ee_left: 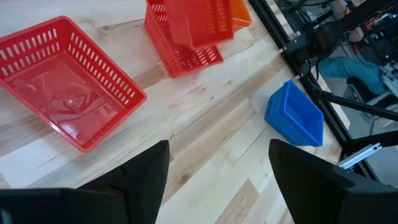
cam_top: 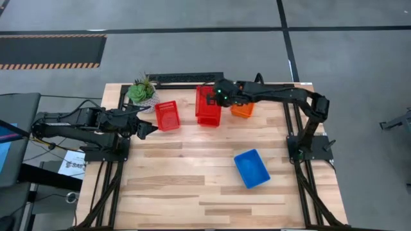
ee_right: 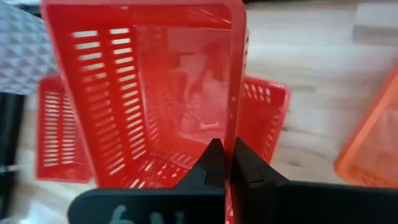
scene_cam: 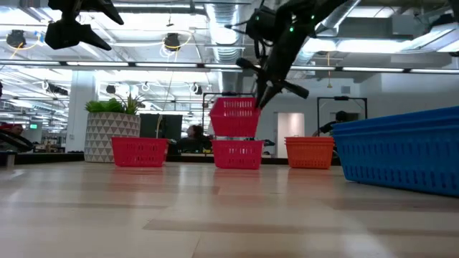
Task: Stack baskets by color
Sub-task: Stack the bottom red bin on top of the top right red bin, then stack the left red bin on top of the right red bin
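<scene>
My right gripper (ee_right: 225,155) is shut on a red basket (cam_top: 207,102) and holds it just above a second red basket (scene_cam: 237,154), which stands on its base at the table's far middle. A third red basket (cam_top: 167,115) stands to their left. An orange basket (cam_top: 242,110) is on their right, and a blue basket (cam_top: 252,168) lies nearer the front right. At the table's left side my left gripper (ee_left: 217,168) hovers open with nothing between its fingers, near the third red basket (ee_left: 65,81). My right gripper pinches the raised red basket's long side wall (ee_right: 234,134), the one facing the table's right, at its rim. One finger is inside the basket and one outside. The fingers slant down from the right. The basket (scene_cam: 234,117) hangs about level, open side up, clear of the basket under it.
A small potted green plant (cam_top: 141,91) stands at the far left corner, behind the third red basket. A black frame rail (cam_top: 186,77) runs along the far edge. Bare wood fills the near half of the table (cam_top: 180,186).
</scene>
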Controlling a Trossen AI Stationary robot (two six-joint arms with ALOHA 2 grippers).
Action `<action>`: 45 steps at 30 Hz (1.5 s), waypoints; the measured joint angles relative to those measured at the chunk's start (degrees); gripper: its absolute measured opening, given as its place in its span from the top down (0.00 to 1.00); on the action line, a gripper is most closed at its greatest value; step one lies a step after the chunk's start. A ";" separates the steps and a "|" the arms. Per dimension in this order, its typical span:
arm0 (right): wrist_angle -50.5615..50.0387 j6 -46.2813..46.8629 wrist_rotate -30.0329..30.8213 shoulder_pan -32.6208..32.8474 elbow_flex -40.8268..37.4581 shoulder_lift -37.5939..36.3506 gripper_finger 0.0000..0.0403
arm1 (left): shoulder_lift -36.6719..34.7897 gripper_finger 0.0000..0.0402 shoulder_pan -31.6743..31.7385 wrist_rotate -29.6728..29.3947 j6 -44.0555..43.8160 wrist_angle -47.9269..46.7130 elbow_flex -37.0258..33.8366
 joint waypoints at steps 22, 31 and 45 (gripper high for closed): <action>-5.84 3.99 -6.13 -0.96 0.04 3.67 0.82 | -1.92 0.35 0.00 -0.03 0.23 0.00 0.00; -6.76 1.39 -7.69 -1.04 0.04 3.66 0.65 | -2.36 0.35 0.00 -0.06 0.21 -0.02 0.00; 10.10 -2.74 -6.09 5.72 9.56 4.97 0.52 | -2.65 0.35 0.00 -0.12 0.21 -0.02 0.00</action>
